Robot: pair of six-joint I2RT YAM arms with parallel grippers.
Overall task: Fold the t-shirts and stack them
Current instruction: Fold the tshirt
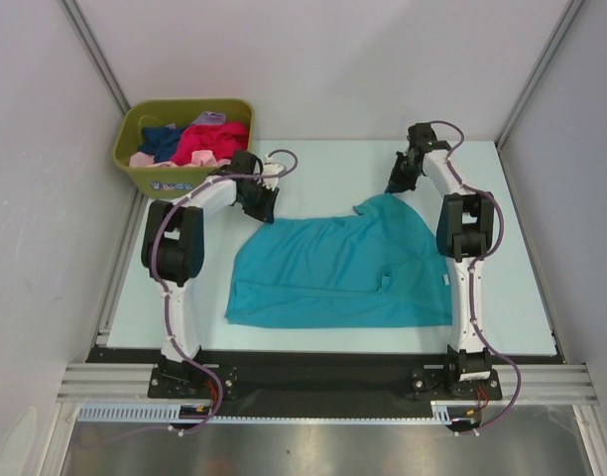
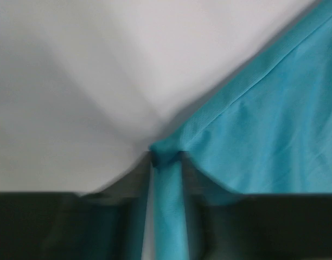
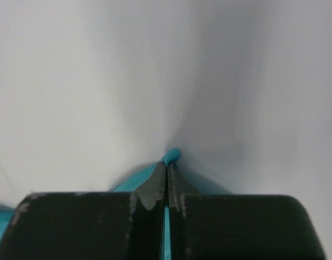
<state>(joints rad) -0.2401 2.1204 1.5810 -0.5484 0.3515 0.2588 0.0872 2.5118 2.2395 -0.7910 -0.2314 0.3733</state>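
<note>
- The desk [image 1: 333, 164], a pale surface, is enclosed by white walls on three sides. Both arm bases are bolted at its near edge.
- A teal t-shirt [image 1: 333, 268] is found spread over the middle of the desk, between the two arms. Its near hem lies roughly along the near edge of the desk. Its far edge runs from one claw to the other, higher on the right. A small crease is noted towards its right side.
- An olive-green bin [image 1: 165, 178] is set at the far left corner of the desk, just behind the left claw and apart from the teal t-shirt.
- Inside the bin a loose heap is recorded: a magenta-red shirt [image 1: 209, 142] on the right, a navy shirt [image 1: 163, 139] left of it, a pale pink shirt [image 1: 145, 159] at the near left, and a lavender shirt [image 1: 212, 118] against the far rim.
- The left claw [image 1: 264, 203] is placed at the far left corner of the teal t-shirt. In the left wrist view, though blurred, a band of teal cloth is seen gripped between the jaws.
- The right claw [image 1: 396, 183] is placed at the far right corner of the teal t-shirt. In the right wrist view the jaws are clenched together on a thin strip of teal cloth, and a small tip of it is seen beyond them.
</note>
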